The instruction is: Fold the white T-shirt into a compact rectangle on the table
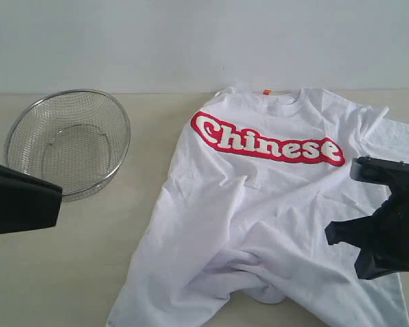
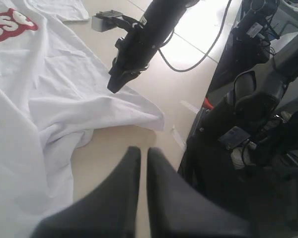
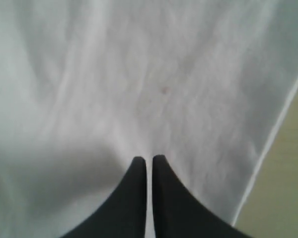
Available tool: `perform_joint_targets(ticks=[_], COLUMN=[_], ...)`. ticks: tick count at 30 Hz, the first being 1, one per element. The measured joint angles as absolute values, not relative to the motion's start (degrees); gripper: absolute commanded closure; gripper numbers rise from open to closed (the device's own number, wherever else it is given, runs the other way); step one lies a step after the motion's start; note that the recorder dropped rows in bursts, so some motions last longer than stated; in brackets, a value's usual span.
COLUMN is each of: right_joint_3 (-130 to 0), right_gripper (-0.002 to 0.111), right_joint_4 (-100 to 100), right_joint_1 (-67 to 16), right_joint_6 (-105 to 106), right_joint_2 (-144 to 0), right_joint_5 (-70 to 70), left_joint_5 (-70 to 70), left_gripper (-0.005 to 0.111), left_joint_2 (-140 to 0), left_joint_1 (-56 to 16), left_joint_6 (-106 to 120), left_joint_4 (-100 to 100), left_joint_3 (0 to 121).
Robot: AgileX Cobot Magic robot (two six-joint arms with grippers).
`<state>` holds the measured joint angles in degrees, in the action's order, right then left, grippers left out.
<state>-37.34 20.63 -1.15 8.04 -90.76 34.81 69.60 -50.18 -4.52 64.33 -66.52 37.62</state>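
- The white T-shirt (image 1: 259,204) lies chest-up on the right half of the pale tabletop (image 1: 75,259). Its collar is at the far side and its hem runs off the near edge of the exterior view.
- Only the exterior view shows the whole red "Chinese" lettering (image 1: 269,138), the small orange neck tag (image 1: 266,90) and the bunched folds near the middle of the hem.
- The round wire-mesh basket (image 1: 68,146) also appears in that view alone. It sits far left on the tabletop, well apart from the shirt.
- In the exterior view, the left arm (image 1: 20,197) enters as a dark block at the left edge and the right arm (image 1: 385,231) hangs over the shirt's right side. Neither arm's fingers can be read there.
- The left wrist view shows the left end effector (image 2: 143,151) with its fingers together, over bare tabletop just beside a rumpled hem corner.
- The same view catches the right end effector (image 2: 114,85) from the side. Its tip points down at the shirt's edge, but whether it touches is unclear.
- Past the tabletop's edge, this view also shows dark equipment (image 2: 258,99) and a cable (image 2: 198,59).
- The right wrist view is filled with blurred white fabric. The right end effector's fingers are pressed together above it, with a strip of tabletop at one side.
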Motion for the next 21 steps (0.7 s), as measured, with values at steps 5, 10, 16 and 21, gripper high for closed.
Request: perform_joint_targets(ticks=[5, 10, 16, 21], right_joint_3=[-37.2, -37.7, -42.2, -45.7], right_gripper=[0.108, 0.108, 0.108, 0.108], right_joint_4=[17.1, 14.5, 9.7, 3.3], right_joint_1=[-1.2, -1.2, -1.3, -1.3], right_joint_6=[5.8, 4.9, 1.4, -1.9], right_joint_2=[-93.5, -96.4, -99.6, -101.3], right_joint_5=[33.5, 32.3, 37.8, 38.8], left_joint_5=[69.6, 69.6, 69.6, 69.6], left_gripper=[0.102, 0.102, 0.102, 0.102], left_joint_2=[-50.2, -50.2, -50.2, -50.2], left_joint_1=[-4.5, -4.5, -4.5, -4.5], left_joint_6=[64.1, 64.1, 64.1, 64.1], left_joint_4=[-66.5, -66.5, -66.5, -66.5], left_joint_3=[37.6, 37.6, 37.6, 37.6])
